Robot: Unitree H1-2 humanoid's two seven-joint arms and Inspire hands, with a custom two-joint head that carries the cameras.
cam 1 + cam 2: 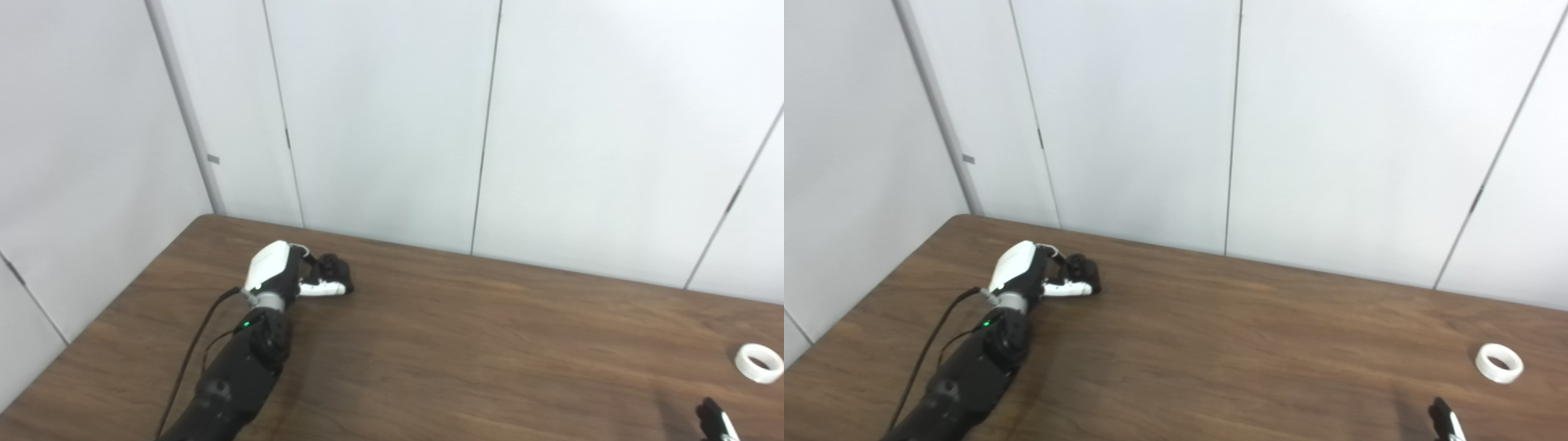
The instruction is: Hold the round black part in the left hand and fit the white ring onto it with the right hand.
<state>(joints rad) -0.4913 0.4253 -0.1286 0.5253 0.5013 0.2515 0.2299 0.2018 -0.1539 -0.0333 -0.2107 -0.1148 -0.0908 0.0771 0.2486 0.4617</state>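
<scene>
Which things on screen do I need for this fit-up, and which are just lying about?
For the job:
round black part, at the left hand
white ring, lying on the table near the right edge
right hand, only its tip in view

Just there:
table
wall panels

Left hand [288, 275] apparently closed, outstretched.

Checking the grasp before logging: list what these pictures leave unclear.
- Left robot hand: whether it grips the black part; fingers overlap it, both views, too small.
- Right robot hand: mostly cut off by the bottom edge; state unreadable.
- White ring: small, detail unclear.
</scene>
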